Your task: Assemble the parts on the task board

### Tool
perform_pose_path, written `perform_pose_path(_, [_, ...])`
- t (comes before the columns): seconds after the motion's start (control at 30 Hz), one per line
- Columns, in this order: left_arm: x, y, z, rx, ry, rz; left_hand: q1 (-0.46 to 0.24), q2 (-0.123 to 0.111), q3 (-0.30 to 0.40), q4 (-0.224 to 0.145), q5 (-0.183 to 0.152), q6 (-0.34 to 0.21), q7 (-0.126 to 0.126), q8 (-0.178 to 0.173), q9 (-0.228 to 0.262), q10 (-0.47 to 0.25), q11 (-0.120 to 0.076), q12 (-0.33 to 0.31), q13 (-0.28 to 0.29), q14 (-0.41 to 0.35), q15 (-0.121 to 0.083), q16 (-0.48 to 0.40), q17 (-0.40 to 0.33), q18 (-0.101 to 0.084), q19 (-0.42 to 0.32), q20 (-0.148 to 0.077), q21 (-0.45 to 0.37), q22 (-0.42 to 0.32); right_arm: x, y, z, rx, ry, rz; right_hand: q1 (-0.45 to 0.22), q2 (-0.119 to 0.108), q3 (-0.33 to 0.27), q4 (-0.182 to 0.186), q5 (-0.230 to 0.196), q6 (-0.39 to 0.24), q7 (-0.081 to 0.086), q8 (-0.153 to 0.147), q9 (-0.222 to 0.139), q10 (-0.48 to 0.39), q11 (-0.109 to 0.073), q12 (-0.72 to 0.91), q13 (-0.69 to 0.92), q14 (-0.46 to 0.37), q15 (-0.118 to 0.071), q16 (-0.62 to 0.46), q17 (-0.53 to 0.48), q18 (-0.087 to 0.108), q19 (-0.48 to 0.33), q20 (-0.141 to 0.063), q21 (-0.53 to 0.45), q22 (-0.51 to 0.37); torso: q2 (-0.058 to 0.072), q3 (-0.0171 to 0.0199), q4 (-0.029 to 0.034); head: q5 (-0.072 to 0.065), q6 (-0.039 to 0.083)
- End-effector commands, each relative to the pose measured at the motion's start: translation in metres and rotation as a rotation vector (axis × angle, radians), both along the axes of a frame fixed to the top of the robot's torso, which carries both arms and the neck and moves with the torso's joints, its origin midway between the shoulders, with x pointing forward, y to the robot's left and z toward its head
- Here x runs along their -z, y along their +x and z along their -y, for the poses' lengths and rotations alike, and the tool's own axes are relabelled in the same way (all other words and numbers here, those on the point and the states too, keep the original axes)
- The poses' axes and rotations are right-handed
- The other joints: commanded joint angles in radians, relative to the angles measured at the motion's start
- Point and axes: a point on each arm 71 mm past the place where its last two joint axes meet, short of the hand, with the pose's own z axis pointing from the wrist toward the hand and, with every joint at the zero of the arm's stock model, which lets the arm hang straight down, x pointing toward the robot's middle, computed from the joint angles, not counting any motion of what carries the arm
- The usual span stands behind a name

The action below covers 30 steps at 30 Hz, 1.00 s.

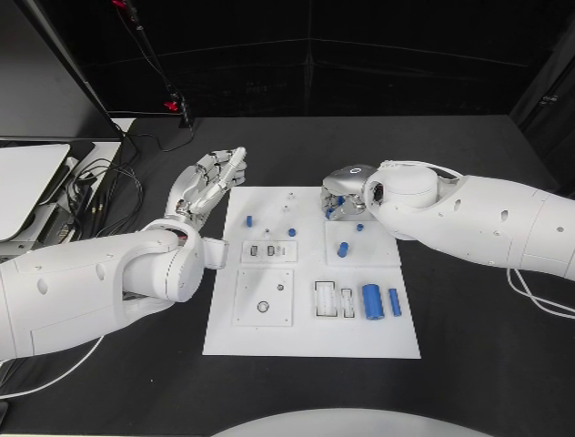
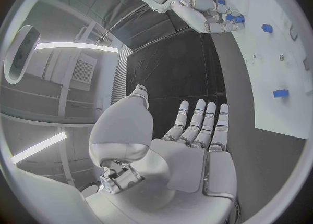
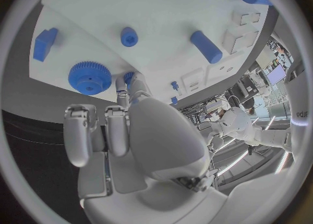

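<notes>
The left robot hand (image 1: 212, 182) is hovering beside the far-left corner region of the white rectangular task board (image 1: 236, 337), off its far left edge over the black table (image 1: 471, 364). Its fingers (image 2: 199, 122) are lying straight and apart with nothing between them, so it is probably waiting out of the way while the other arm works.

On the board, small blue plastic parts are lying scattered: a short blue peg (image 1: 249, 220) near the left side, a blue cylinder (image 1: 343, 248) in the middle, and, toward the near right, a large blue cylinder (image 1: 371, 301) beside a thinner blue rod (image 1: 394, 301), next to open white slots that look meant to receive such pieces.

The right robot hand (image 1: 344, 202) is reaching down onto the far right part of the board. From its wrist camera, its fingers (image 3: 117, 130) are curling downward just beside a blue toothed gear (image 3: 89, 77), with a blue block (image 3: 44, 44) and a small blue round cap (image 3: 129, 37) near it. Whether the fingertips are actually pinching a part is hidden; a bit of blue is showing between them, so it may be closing on a piece to seat it.
</notes>
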Motion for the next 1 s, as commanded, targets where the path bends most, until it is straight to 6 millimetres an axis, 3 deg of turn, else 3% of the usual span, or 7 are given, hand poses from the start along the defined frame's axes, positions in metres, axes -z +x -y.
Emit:
perform_pose_path(0.03, [-0.020, -0.006, 0.001, 0.025, -0.055, 0.277, 0.001, 0.011, 0.006, 0.000, 0.003, 0.005, 0.160, 0.001, -0.001, 0.006, 0.002, 0.004, 0.000, 0.000, 0.005, 0.007, 0.000, 0.016, -0.001, 0.007, 0.007, 0.001, 0.000, -0.001, 0.000, 0.002, 0.008, 0.023, 0.014, 0.007, 0.011, 0.000, -0.003, 0.022, -0.001, 0.010, 0.009, 0.017, -0.003, -0.010, 0.000, 0.061, -0.008, -0.004, 0.002, -0.006, 0.086, -0.007, -0.002, 0.227, 0.000, -0.0002, -0.0006, 0.000, 0.000])
perform_pose_path(0.4, [-0.020, -0.006, 0.001, 0.025, -0.055, 0.276, 0.001, 0.012, 0.005, 0.000, 0.008, 0.005, 0.160, 0.001, -0.001, 0.006, 0.002, 0.005, 0.000, 0.000, 0.005, 0.007, 0.000, 0.017, -0.001, 0.008, 0.007, 0.001, -0.012, -0.005, 0.003, -0.046, 0.140, 0.165, 0.013, -0.004, 0.020, 0.009, -0.003, 0.045, 0.003, 0.002, 0.006, 0.046, 0.001, -0.036, -0.001, 0.062, -0.007, -0.004, 0.003, -0.008, 0.089, -0.010, 0.000, 0.233, -0.001, 0.0003, 0.0000, 0.003, 0.008])
perform_pose_path(0.67, [-0.020, -0.005, 0.000, 0.024, -0.055, 0.275, 0.003, 0.015, 0.004, 0.000, 0.015, 0.005, 0.160, 0.001, -0.001, 0.006, 0.002, 0.005, 0.000, -0.001, 0.005, 0.007, 0.000, 0.017, -0.001, 0.008, 0.008, 0.001, -0.025, -0.015, 0.005, -0.104, 0.253, 0.253, 0.009, -0.012, 0.022, 0.016, -0.003, 0.056, 0.007, -0.002, 0.005, 0.060, 0.005, -0.051, -0.001, 0.062, -0.004, -0.004, 0.004, -0.008, 0.091, -0.007, 0.001, 0.236, -0.002, -0.0022, -0.0013, 0.008, 0.013])
perform_pose_path(0.87, [-0.019, -0.004, 0.002, 0.031, -0.057, 0.275, 0.002, 0.015, 0.004, 0.000, 0.016, 0.005, 0.160, 0.001, -0.001, 0.006, 0.002, 0.005, 0.000, -0.001, 0.005, 0.008, 0.000, 0.017, -0.002, 0.008, 0.008, 0.001, -0.047, -0.015, 0.000, -0.130, 0.353, 0.311, 0.008, -0.016, 0.024, 0.019, -0.003, 0.061, 0.011, -0.006, 0.004, 0.068, 0.009, -0.058, 0.000, 0.063, -0.001, -0.004, 0.006, -0.009, 0.092, -0.006, 0.002, 0.238, -0.002, 0.0007, 0.0005, 0.011, 0.023])
perform_pose_path(1.0, [-0.019, -0.003, 0.004, 0.035, -0.059, 0.274, 0.002, 0.015, 0.003, 0.000, 0.017, 0.005, 0.160, 0.001, -0.001, 0.006, 0.002, 0.005, 0.000, -0.001, 0.005, 0.008, 0.000, 0.017, -0.002, 0.008, 0.008, 0.001, -0.053, -0.012, -0.004, -0.138, 0.383, 0.329, 0.009, -0.017, 0.025, 0.018, -0.003, 0.062, 0.012, -0.007, 0.003, 0.071, 0.010, -0.061, 0.000, 0.063, 0.000, -0.004, 0.008, -0.009, 0.093, -0.005, 0.002, 0.239, -0.001, -0.0012, 0.0007, 0.015, 0.031])
